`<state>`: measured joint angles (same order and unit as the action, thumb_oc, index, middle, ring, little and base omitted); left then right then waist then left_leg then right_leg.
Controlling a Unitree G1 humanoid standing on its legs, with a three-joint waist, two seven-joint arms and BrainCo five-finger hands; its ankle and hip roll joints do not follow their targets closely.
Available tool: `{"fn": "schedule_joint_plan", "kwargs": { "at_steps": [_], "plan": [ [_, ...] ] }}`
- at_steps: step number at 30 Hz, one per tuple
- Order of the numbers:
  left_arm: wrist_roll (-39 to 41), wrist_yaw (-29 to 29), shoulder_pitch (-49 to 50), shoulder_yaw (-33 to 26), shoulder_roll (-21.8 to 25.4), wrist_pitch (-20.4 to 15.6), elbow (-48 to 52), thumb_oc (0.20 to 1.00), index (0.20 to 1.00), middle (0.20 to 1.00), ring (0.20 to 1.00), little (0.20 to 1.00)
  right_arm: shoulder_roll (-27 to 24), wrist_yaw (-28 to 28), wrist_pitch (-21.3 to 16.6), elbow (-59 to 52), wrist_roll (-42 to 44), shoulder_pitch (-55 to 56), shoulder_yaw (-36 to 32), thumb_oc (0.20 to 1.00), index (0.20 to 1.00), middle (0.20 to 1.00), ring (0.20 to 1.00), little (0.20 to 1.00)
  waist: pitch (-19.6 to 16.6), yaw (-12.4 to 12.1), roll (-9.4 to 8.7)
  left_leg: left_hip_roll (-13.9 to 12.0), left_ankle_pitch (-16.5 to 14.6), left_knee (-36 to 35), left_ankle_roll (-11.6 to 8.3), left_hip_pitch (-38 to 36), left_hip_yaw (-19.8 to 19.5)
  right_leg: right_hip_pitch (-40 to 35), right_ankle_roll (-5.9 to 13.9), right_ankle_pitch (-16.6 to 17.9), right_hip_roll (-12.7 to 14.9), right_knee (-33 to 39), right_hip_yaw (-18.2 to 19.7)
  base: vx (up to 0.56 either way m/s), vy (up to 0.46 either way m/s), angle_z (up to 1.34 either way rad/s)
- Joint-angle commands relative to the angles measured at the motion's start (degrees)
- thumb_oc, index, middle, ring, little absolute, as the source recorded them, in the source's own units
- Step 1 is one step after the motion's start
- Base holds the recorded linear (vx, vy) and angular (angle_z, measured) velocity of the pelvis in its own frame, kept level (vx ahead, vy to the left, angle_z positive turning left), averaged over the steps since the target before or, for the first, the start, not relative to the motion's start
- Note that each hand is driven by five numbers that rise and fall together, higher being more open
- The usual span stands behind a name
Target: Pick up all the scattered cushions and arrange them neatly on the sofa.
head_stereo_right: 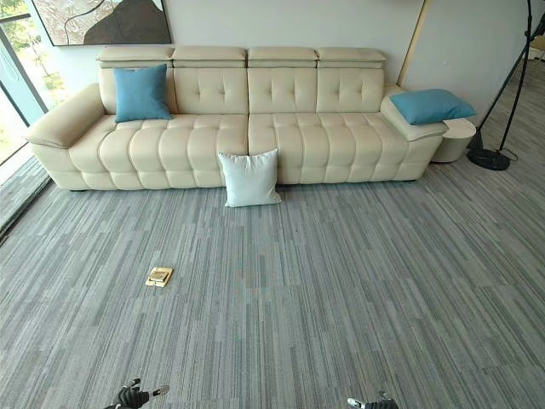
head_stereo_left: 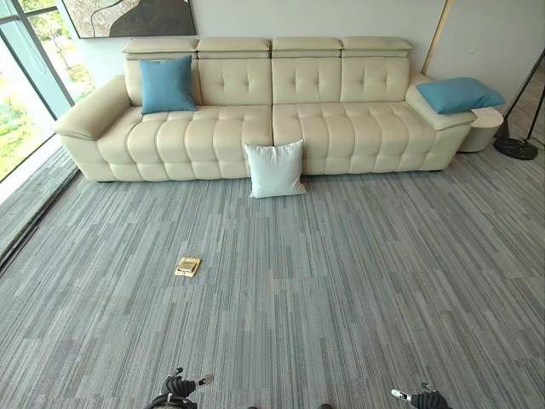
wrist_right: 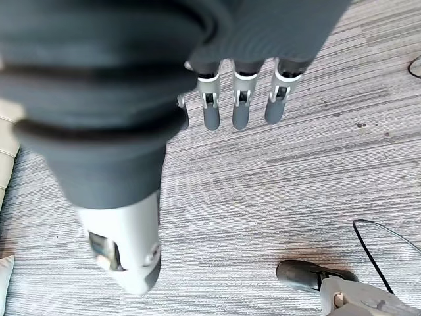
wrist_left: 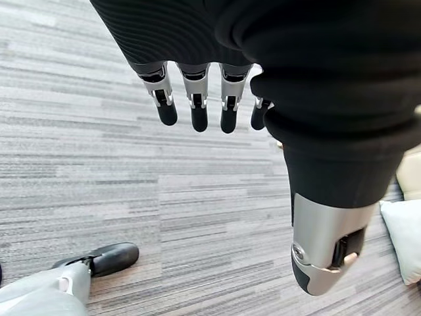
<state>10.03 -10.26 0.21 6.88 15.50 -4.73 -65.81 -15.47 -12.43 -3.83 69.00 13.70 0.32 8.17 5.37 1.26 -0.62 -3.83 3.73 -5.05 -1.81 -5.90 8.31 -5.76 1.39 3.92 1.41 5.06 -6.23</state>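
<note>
At the bottom edge of the head views, cut off by the frame: left hand (head_stereo_left: 179, 388) at lower left and right hand (head_stereo_left: 421, 398) at lower right, both low over grey striped carpet (head_stereo_left: 341, 281). In each wrist view, fingers hanging straight and relaxed, thumb set apart, nothing held.

Left of centre on the carpet, a small tan and brass square floor plate (head_stereo_left: 187, 267); detail too small to make out.

Farther back, at centre, a square white fabric cushion (head_stereo_left: 274, 169) standing upright on one edge on the carpet, leaning back against the front of the long cream tufted leather sofa (head_stereo_left: 341, 128), face turned toward the camera. One corner of it also at the right edge of the left wrist view.

On the sofa's seat toward the upper left, a square blue fabric cushion (head_stereo_left: 167, 84) propped upright against the backrest, facing forward. At upper right, a second blue cushion (head_stereo_left: 458, 94), lying flat on the sofa's armrest, long axis running left to right, one end overhanging.

Beyond that armrest, a round white side table (head_stereo_left: 484, 128), partly hidden. At far right, a black floor-lamp base (head_stereo_left: 515, 148), pole cut off. On the wall at upper left, a framed dark picture (head_stereo_left: 128, 17), top cropped. No readable writing anywhere.
</note>
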Motion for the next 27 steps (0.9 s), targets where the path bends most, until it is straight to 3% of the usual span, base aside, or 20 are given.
{"fn": "schedule_joint_plan", "kwargs": {
  "at_steps": [1,12,27],
  "plan": [
    [-1.5,-1.0,-5.1,1.1,0.8,-2.1,-0.8,1.000,1.000,1.000,1.000,1.000,0.1,-0.9,-2.0,-0.7,1.8,-5.0,-0.1,1.000,1.000,1.000,1.000,1.000,2.5,1.2,-0.77,-0.5,-6.5,0.1,-2.03,-3.2,-0.1,-2.5,5.00,-6.3,3.5,-0.1,-0.9,0.00,0.000,0.00],
    [0.7,0.7,-4.5,1.7,-1.9,-1.8,-2.6,1.000,1.000,1.000,1.000,1.000,1.9,0.0,-1.3,0.7,1.3,-5.0,1.4,1.000,1.000,1.000,1.000,1.000,2.0,1.0,-0.41,-0.1,-6.7,0.1,-1.76,-3.5,-0.4,-2.6,4.94,-6.3,3.6,-0.1,-0.8,0.00,0.000,0.00],
    [0.3,1.4,-4.8,2.1,-1.8,-1.5,-3.1,1.000,1.000,1.000,1.000,1.000,1.8,0.3,-1.1,0.2,1.3,-5.3,1.8,1.000,1.000,1.000,1.000,1.000,3.6,1.0,-0.50,0.1,-6.8,0.1,-1.62,-2.7,-0.7,-1.9,5.15,-6.2,3.8,-0.1,-1.0,0.01,0.003,0.00]
  ]
}}
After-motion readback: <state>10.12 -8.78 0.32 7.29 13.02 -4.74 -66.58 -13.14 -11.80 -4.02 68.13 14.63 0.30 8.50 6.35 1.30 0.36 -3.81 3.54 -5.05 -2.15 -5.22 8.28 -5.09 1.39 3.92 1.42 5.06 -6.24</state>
